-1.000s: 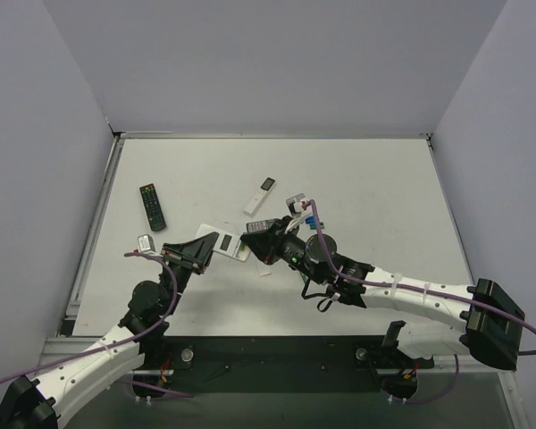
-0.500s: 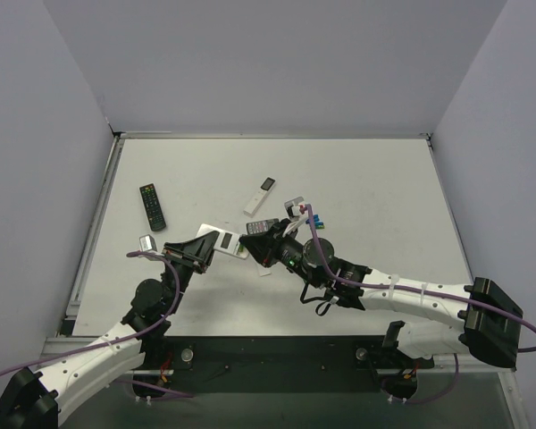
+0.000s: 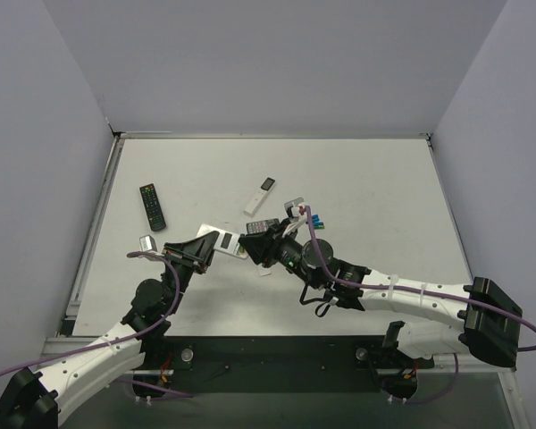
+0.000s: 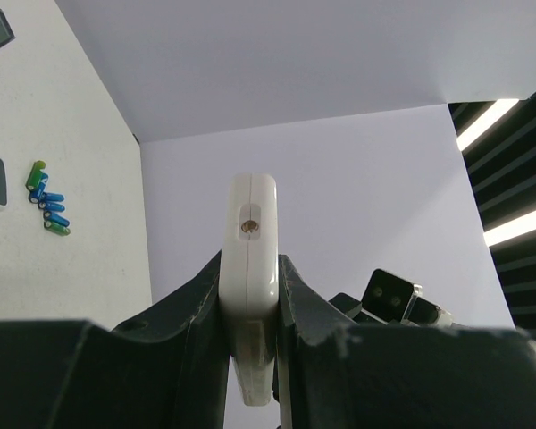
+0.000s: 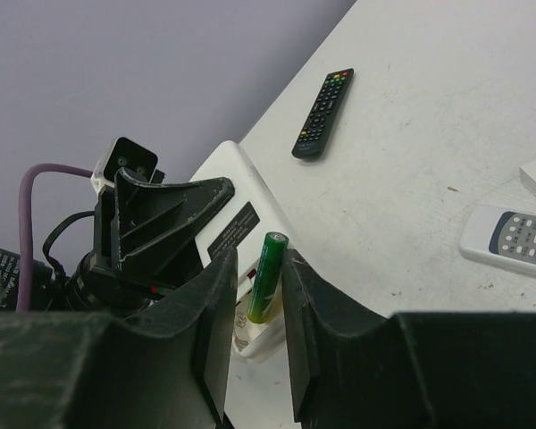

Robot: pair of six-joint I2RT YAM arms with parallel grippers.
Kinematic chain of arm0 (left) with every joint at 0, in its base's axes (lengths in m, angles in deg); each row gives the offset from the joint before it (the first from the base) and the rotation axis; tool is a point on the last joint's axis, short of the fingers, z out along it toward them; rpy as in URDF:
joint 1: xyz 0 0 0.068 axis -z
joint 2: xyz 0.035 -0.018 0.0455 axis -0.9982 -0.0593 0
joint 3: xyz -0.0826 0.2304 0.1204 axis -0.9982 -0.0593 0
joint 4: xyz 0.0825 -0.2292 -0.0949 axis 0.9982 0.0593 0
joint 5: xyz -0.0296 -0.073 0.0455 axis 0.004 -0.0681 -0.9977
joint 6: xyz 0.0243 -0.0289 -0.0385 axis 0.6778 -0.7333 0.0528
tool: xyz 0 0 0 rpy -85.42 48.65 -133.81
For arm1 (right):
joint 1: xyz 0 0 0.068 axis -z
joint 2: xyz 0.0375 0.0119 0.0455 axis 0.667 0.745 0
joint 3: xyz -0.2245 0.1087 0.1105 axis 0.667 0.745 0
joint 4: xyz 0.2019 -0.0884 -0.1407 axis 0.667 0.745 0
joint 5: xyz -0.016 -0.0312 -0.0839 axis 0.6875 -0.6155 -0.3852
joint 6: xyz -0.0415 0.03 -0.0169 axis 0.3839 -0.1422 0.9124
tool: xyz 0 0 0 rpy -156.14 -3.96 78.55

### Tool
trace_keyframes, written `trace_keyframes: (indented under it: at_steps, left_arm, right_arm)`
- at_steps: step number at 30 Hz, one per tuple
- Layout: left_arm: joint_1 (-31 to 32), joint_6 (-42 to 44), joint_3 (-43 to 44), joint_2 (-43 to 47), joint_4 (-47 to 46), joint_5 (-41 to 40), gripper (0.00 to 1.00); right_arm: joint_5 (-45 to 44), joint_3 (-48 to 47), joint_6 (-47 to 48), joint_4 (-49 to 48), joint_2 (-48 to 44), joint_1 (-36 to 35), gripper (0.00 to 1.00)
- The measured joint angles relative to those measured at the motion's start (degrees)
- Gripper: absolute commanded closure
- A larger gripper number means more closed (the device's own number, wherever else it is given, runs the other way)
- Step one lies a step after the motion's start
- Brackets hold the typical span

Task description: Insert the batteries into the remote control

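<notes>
"Right wrist view first: what is the right gripper (image 5: pixel 260 264) doing?"

"I see its jaws a little apart, with a thin green cylindrical battery (image 5: pixel 266 279) standing tilted between them. I cannot tell whether the fingers (image 5: pixel 216 313) press it or only flank it. The battery's lower end sits in the open bay on the back of the white rectangular remote control (image 5: pixel 250 183)."

"And what holds the remote control?"

"My left gripper (image 4: pixel 248 273). In the left wrist view it is clamped tight on the remote control's narrow edge, one finger on each side. From overhead, the remote control is held at a slant between my two wrists."

"What lies around it?"

"All of it rests on the white table (image 3: pixel 366 179). A long black remote (image 3: pixel 153 206) lies left of the remote control and farther back, well apart from it. A slim white remote with a grey screen (image 3: pixel 259 195) lies behind the remote control, toward the back wall. The loose blue and green batteries (image 3: pixel 314 220) are bunched together to its right, near it, just past my right wrist."
</notes>
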Motion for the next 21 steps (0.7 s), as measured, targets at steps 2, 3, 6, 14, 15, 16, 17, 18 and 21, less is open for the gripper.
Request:
trace_keyframes:
  at_steps: [2,3,6,14,15,16,17,18,21]
  left_arm:
    - [0.00,-0.02,0.00,0.00,0.04,0.02,1.00]
    - [0.00,0.00,0.00,0.00,0.04,0.02,1.00]
    - [0.00,-0.02,0.00,0.00,0.15,-0.02,1.00]
    - [-0.02,0.00,0.00,0.02,0.61,-0.42,1.00]
    - [-0.02,-0.02,0.00,0.02,0.68,-0.52,1.00]
    - [-0.02,-0.04,0.00,0.11,0.79,-0.59,1.00]
    - [-0.02,-0.04,0.00,0.26,0.92,-0.72,1.00]
    - [0.00,-0.07,0.00,0.44,1.14,-0.72,1.00]
    - [-0.02,-0.07,0.00,1.27,1.77,-0.85,1.00]
  right_arm:
    - [-0.20,0.00,0.20,0.00,0.02,-0.07,0.75]
    - [-0.24,0.00,0.31,0.00,0.02,-0.09,0.74]
    - [-0.33,-0.04,0.85,0.04,0.02,-0.17,0.71]
    - [-1.77,-0.81,3.48,1.46,0.00,-1.20,0.62]
    - [-1.86,-0.98,3.96,1.84,-0.04,-1.27,0.62]
    - [-1.95,-1.14,4.39,2.19,-0.11,-1.33,0.62]
    - [-2.05,-1.31,4.74,2.62,-0.17,-1.46,0.62]
    - [-2.21,-1.44,5.20,3.04,-0.28,-1.60,0.61]
    - [-2.32,-2.16,6.58,4.61,-0.63,-1.79,0.61]
